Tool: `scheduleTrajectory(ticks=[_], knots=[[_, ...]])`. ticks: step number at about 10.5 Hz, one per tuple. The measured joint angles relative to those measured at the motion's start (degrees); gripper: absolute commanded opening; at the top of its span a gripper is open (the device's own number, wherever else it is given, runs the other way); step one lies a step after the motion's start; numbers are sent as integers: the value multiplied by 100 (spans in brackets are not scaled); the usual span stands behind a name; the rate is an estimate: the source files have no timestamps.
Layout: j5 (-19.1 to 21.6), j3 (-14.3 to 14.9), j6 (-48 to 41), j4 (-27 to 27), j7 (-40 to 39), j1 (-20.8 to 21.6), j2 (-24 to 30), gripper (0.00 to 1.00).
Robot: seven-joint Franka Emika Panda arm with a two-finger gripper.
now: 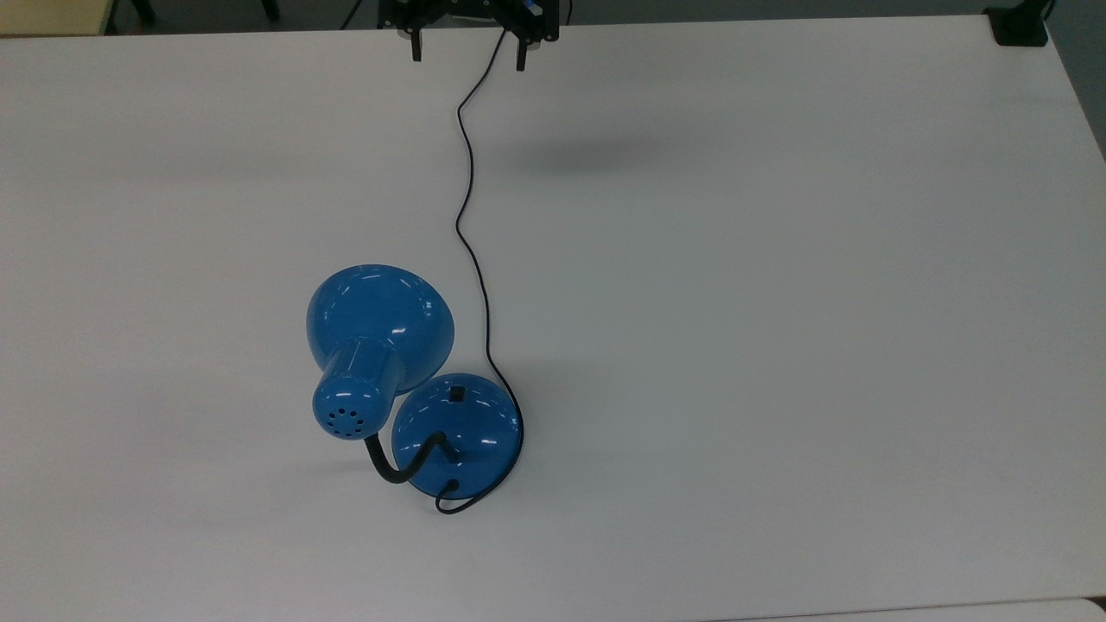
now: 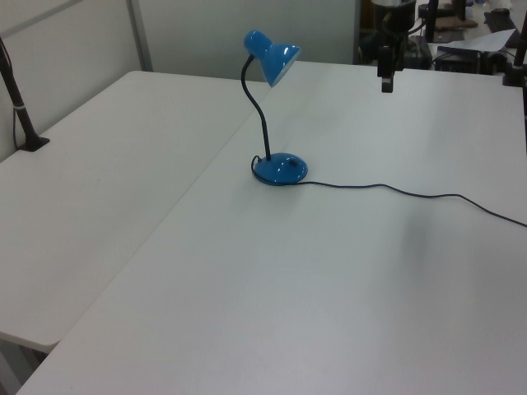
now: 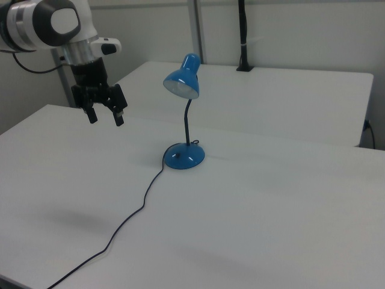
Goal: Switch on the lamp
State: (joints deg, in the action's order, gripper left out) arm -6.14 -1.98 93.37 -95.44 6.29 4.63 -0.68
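Note:
The lamp stands upright on the white table, a glossy blue dome shade [image 1: 380,324] on a black gooseneck [image 2: 262,123] above a round blue base [image 1: 458,432]. A small black switch [image 1: 455,395] sits on the base. The shade [image 3: 181,82] looks unlit. Its thin black cord [image 1: 471,233] runs across the table toward the arm's side. My gripper [image 1: 467,49] hangs open high above the table at the top view's upper edge, far from the lamp, with nothing between its fingers. It is at the left view's top right [image 2: 386,81] and the right view's upper left [image 3: 106,117].
The white table [image 1: 778,345] spreads wide around the lamp. A second table [image 2: 90,189] adjoins it beyond the lamp. A black clamp post [image 3: 243,36] stands on that table's far edge. Cluttered equipment [image 2: 469,41] lies behind the arm.

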Motion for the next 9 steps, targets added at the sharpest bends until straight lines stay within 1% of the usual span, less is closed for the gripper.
scheduleTrajectory(ticks=[6,7,8,9], knots=[[0,0,0,3,-1,-2,0,100],[0,0,0,3,-1,-2,0,97],[0,0,0,3,-1,-2,0,72],[0,0,0,3,-23,-2,0,42]])
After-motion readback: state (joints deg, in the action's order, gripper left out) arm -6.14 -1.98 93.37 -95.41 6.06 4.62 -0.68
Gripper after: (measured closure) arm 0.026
